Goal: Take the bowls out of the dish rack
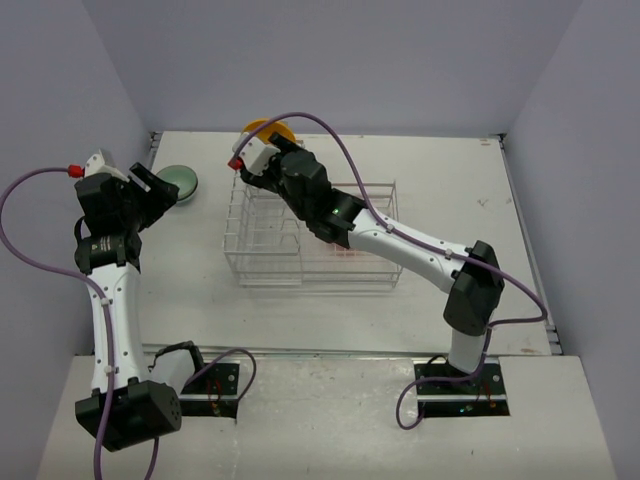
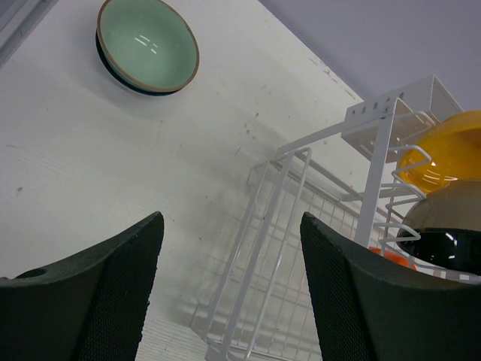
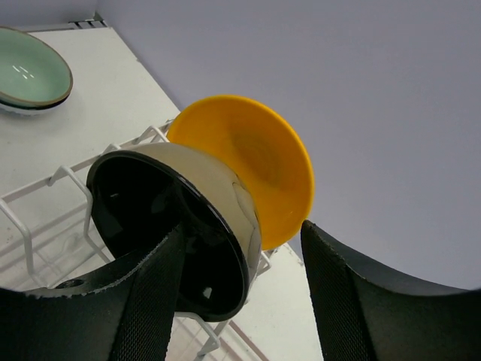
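Table [image 1: 450,170], rack [image 2: 368,116] holding yellow bowl [image 3: 255,162], black bowl [image 3: 143,214]

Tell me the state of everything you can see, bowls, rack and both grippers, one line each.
White wire dish rack: loaded, bowls in its slots.
Pale mint green round bowl: upright on the white table, outside the rack.
Glossy black-and-gold bowl: on edge in the rack.
Yellow bowl: on edge behind it.
Orange-red bowl: in the rack, mostly hidden.
Left gripper: open, empty.
Right gripper: open, straddling the black-and-gold bowl's rim.
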Robot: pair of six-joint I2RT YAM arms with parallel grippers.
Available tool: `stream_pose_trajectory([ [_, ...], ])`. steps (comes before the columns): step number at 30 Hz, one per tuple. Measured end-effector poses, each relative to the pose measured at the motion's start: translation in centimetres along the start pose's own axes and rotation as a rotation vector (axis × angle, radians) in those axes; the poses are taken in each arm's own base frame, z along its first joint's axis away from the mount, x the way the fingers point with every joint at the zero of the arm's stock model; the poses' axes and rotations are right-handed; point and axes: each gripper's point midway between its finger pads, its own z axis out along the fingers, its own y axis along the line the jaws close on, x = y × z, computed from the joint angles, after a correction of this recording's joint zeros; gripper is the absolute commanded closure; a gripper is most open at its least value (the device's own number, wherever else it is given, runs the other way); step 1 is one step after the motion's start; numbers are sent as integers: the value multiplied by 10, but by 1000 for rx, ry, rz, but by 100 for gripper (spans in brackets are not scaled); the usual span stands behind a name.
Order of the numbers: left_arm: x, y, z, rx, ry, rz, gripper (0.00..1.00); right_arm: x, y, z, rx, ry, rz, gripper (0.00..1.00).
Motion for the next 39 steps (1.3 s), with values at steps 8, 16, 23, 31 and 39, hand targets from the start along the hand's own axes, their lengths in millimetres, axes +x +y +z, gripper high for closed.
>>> stream_pose_trajectory([
  [8, -1, 0, 1, 2, -3, 1, 26, 1, 4, 3, -12, -6, 4, 46],
  [16, -2, -1, 1, 6, -9, 3, 26, 2, 6, 5, -16, -9, 11, 51],
  [23, 0, 0, 3, 6, -8, 4, 25, 5, 9, 8, -19, -5, 8, 56],
  [31, 6, 4, 4, -1, 4, 0, 25, 1, 7, 8, -9, -19, 16, 61],
  [39, 7, 5, 3, 1, 0, 2, 26, 0, 6, 9, -6, -26, 19, 66],
])
